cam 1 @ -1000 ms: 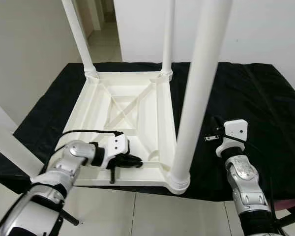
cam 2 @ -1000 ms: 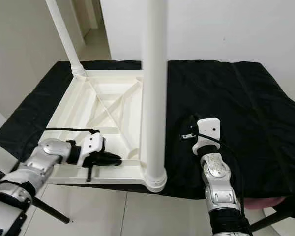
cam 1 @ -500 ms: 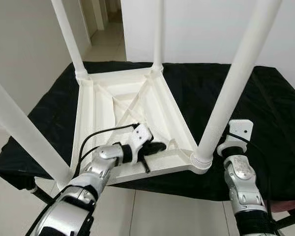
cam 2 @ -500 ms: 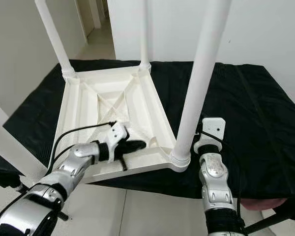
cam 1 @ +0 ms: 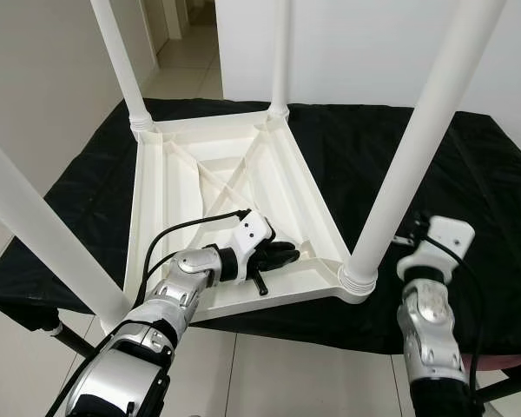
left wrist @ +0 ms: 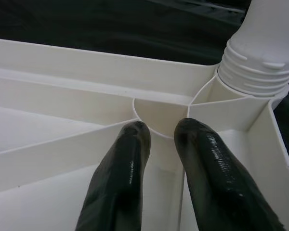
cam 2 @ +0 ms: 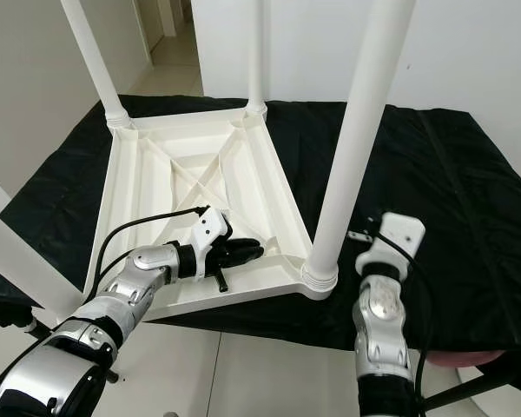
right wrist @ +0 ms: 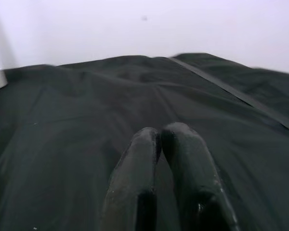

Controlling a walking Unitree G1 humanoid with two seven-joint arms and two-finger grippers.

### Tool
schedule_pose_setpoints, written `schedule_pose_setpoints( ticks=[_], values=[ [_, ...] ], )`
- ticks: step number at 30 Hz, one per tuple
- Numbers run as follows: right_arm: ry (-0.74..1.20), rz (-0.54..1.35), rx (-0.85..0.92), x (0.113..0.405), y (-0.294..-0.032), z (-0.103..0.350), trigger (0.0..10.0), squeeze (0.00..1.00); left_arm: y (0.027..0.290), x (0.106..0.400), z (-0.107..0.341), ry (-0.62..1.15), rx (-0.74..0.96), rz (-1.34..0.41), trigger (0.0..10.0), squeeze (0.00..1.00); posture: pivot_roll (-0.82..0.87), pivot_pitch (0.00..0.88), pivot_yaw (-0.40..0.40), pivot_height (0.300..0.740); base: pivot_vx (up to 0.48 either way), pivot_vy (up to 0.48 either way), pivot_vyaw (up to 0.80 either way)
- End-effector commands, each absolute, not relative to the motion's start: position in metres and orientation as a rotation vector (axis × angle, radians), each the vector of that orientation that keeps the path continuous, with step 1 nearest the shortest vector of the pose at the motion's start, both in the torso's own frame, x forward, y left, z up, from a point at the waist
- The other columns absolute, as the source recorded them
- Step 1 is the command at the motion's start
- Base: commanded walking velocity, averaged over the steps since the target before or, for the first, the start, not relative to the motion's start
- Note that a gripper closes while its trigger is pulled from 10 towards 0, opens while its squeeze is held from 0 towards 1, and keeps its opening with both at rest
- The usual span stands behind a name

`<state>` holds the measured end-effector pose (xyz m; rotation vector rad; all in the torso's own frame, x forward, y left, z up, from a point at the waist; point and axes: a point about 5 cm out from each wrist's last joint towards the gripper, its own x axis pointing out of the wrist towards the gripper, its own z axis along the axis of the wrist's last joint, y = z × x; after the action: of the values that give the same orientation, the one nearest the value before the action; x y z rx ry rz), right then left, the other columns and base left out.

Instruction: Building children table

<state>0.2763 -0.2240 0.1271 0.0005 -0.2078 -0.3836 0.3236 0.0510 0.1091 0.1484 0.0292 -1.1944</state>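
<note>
A white children's table [cam 1: 148, 217] lies upside down on a black cloth [cam 1: 478, 165], its legs pointing up. My left gripper [cam 1: 291, 254] reaches into the table's underside beside the near right leg socket [cam 1: 358, 280]. In the left wrist view its fingers [left wrist: 135, 139] stand a little apart, open, tips at the curved socket wall with nothing held. My right gripper [cam 1: 406, 240] hovers low over the cloth just right of that leg [cam 1: 417, 148]. Its fingers [right wrist: 144, 144] are shut and empty.
The near left leg [cam 1: 35, 243] stands to the left of my left arm. Two far legs [cam 1: 122, 61] rise at the back. The cloth-covered surface ends at a front edge [cam 1: 269, 334] above tiled floor. A white wall stands behind.
The view has shifted. The table has also turned on the cloth, its near right corner swinging rightward and away with my left gripper inside. My right gripper now sits slightly closer to the leg.
</note>
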Motion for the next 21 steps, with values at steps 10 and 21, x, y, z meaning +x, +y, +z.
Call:
schedule_pose_setpoints(
  ticks=[10,21],
  values=[
    [-0.197,-0.422,0.063,0.258,-0.205,0.116,10.0,1.00,0.040,0.310,0.129,-0.106,0.108,-1.062,10.0,0.00,-0.14,0.000,0.031,0.740,0.000,0.000,0.00],
    [-0.237,-0.293,0.009,0.219,-0.188,0.118,10.0,0.00,0.061,0.286,0.146,-0.155,0.052,-0.950,10.0,0.00,-0.12,0.000,0.001,0.740,0.000,0.000,0.00]
  ],
)
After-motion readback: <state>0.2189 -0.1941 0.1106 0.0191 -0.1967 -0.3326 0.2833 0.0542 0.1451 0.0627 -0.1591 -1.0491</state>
